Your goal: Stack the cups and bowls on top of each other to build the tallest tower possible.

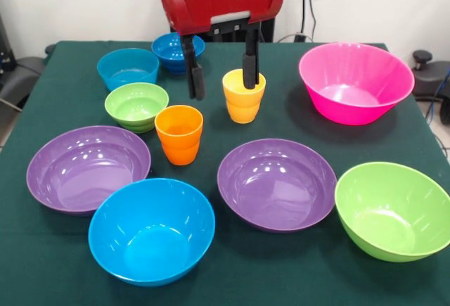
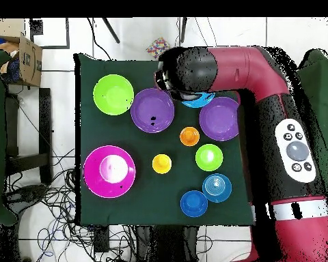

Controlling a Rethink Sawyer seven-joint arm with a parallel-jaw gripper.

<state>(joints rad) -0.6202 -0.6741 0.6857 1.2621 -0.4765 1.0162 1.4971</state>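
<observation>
We see the gripper (image 1: 222,81) with fingers spread wide, one finger in front of the yellow-orange cup (image 1: 243,96), gripping nothing, the orange cup (image 1: 179,134) standing just beside it, unstacked.

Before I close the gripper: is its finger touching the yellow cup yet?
No. In the front view one finger of the open gripper overlaps the yellow cup's rim, but the overhead view shows the gripper over the blue bowl, away from the cup.

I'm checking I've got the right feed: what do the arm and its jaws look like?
The arm is glossy red with black joints and a white band near its base; a grey oval button panel sits on one link. The gripper has a red housing with a silver plate and two long, thin black jaws.
</observation>
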